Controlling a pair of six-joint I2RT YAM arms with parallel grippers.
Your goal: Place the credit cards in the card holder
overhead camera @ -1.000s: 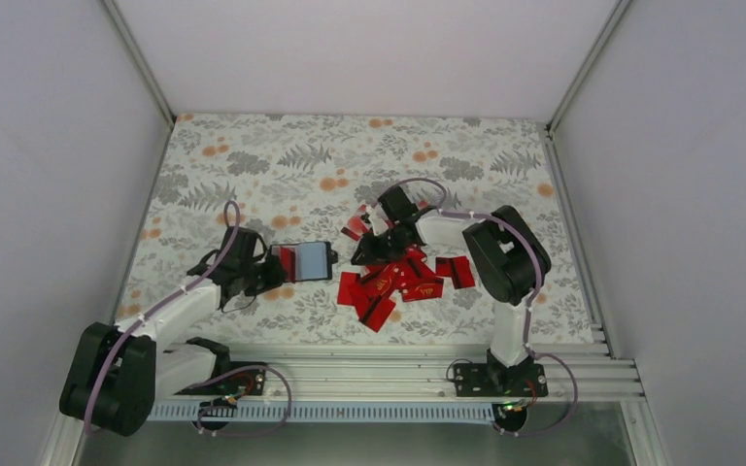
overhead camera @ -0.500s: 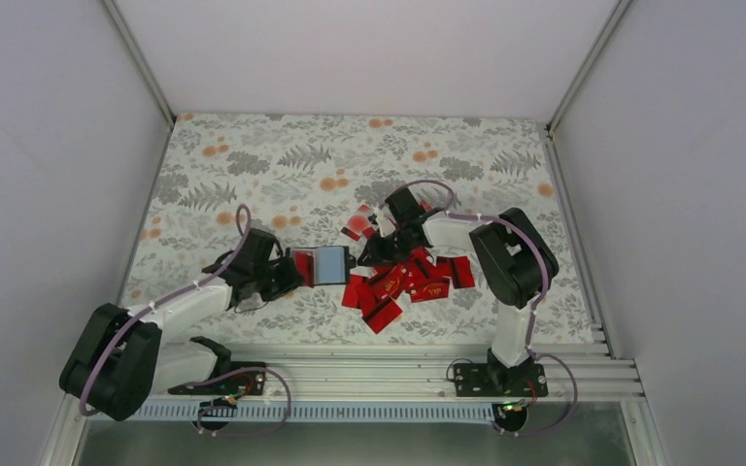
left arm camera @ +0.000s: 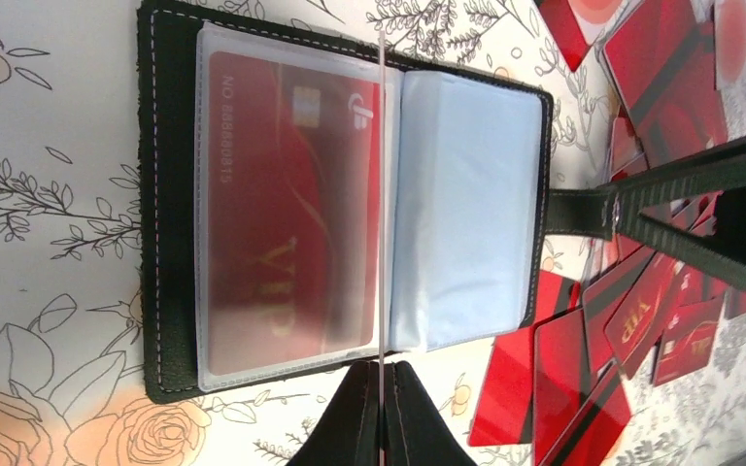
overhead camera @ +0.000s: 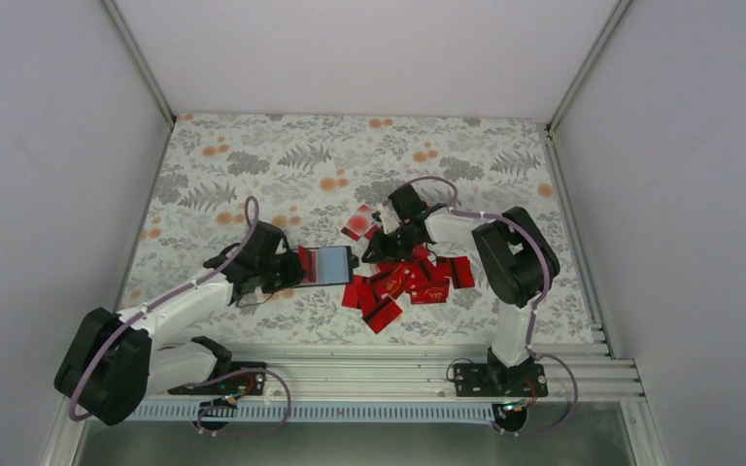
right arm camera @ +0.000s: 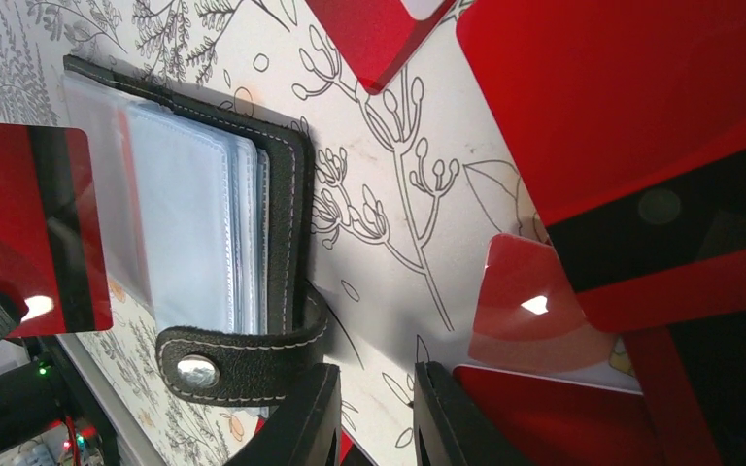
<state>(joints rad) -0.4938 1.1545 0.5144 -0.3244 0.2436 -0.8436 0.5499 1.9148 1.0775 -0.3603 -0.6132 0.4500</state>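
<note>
Left wrist camera is looking straight down on the card holder (left arm camera: 461, 214), which is lying open and flat on the flowered bench (left arm camera: 49, 320). It is sitting a little left of the middle and nearer the near edge than the far one. Its black stitched cover is framing clear sleeves. One half is holding a VIP card (left arm camera: 282, 223), red with gold lettering, behind the plastic, and the other half is showing pale grey-blue. One credit card (left arm camera: 381, 194) is being held on edge over the fold. The left gripper (left arm camera: 381, 388) is clenched on its end, fingers pressed together with just that card between them.

A snap tab (right arm camera: 228, 364) is sticking out from the holder's right side toward the right gripper (right arm camera: 377, 388). That gripper is released, its fingers standing apart over bare cloth and grasping nothing, with one finger just beside the tab. From the right wrist the left gripper's card (right arm camera: 29, 228), red with a black band, is showing beyond the sleeves.

Loose credit cards (overhead camera: 400, 283) are lying in an overlapping heap just right of the holder, toward the near edge. Some are showing VIP lettering and some the black stripe. A few more cards (overhead camera: 356, 225) are lying apart from the heap on the side toward the far edge, near the right gripper.
</note>
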